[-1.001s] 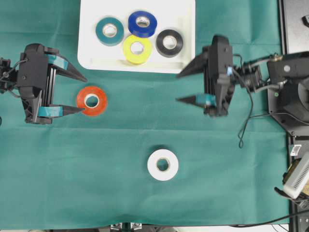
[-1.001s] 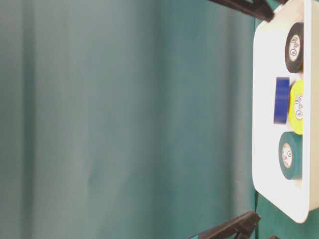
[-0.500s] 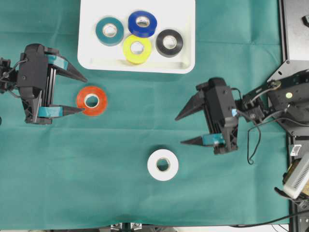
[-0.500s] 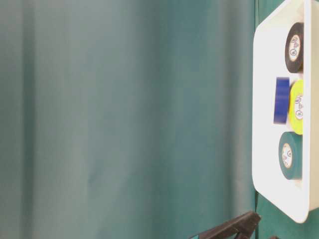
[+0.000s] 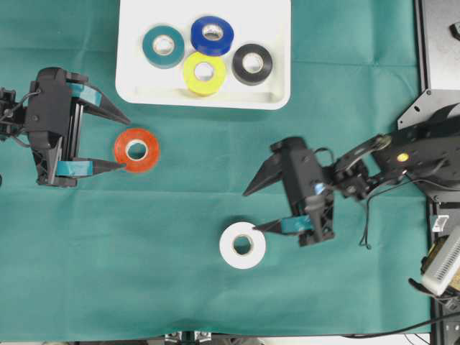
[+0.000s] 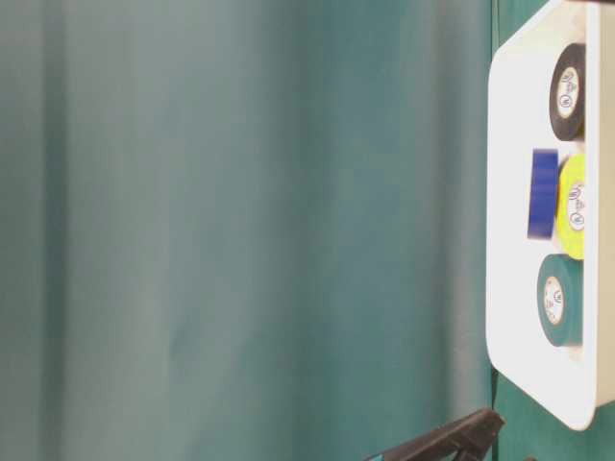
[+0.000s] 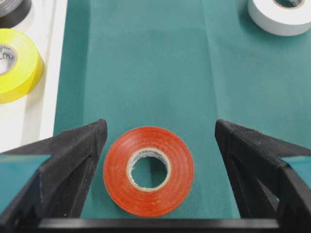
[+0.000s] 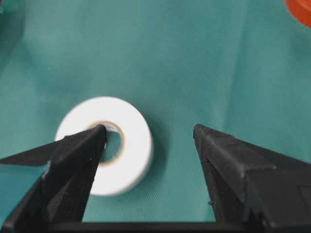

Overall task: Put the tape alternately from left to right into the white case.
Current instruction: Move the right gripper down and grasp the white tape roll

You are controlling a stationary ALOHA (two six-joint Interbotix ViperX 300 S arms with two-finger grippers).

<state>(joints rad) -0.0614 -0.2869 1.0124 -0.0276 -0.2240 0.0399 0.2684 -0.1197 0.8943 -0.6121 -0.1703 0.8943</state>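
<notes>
— Green cloth [image 5: 144, 251] is covering the whole table, and we are taking the white case [image 5: 133, 90] as our landmark. What are we seeing inside it?

— We are seeing four rolls lying in it: teal [image 5: 163, 46], blue [image 5: 212, 35], yellow [image 5: 204, 72] and black [image 5: 252, 64]. The yellow one is touching the blue one, which seems to be leaning on it in the table-level view.

— And outside the case?

— The red roll [image 5: 136, 149] is lying flat just below the case's lower left corner. The white roll [image 5: 242, 245] is lying well below the case, under its right half.

— How are the claws standing?

— The left gripper [image 5: 121, 141] is spread wide and grasping nothing, its fingers flanking the red roll without touching it. The right gripper [image 5: 253, 210] is also released, below the case's right corner, with one fingertip [image 8: 97, 133] over the white roll's core and the other off to its side.
</notes>
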